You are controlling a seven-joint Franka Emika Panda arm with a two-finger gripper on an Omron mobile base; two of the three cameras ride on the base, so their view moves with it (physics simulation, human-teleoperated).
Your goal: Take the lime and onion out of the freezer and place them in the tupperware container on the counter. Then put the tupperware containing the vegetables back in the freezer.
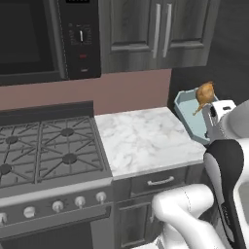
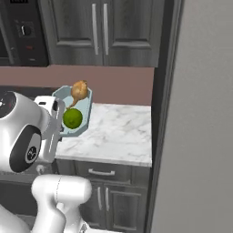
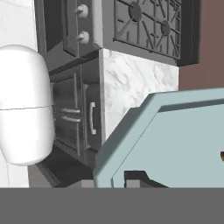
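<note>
Left base view runs from the black gas stove (image 1: 46, 151) with its row of silver knobs, across the white marble counter (image 1: 141, 138), to the tupperware container (image 1: 194, 116) lifted off the counter at the right end. Over the stove hangs a dark microwave (image 1: 44, 36); over the counter, dark wood-grain cabinets (image 1: 155, 31) and a reddish-brown backsplash (image 1: 97, 95).

The container is a pale blue-grey tray with cut corners, tilted steeply so its open face turns toward the robot. The onion (image 1: 204, 92), orange-yellow, sits against its upper rim. From the right base view the lime (image 2: 72, 118), bright green, lies lower in the same tray, below the onion (image 2: 79, 90).

The gripper (image 2: 58, 119) is clamped on the container's near edge; in the hand view a dark fingertip (image 3: 138, 177) presses against the tray's rim (image 3: 127, 131).

Right base view shows the bare marble stretch between the tray and the counter's right end, where a dark vertical panel (image 2: 164, 113) rises. Just right of it stands the freezer (image 2: 200, 127), its plain grey face close to the counter edge.
</note>
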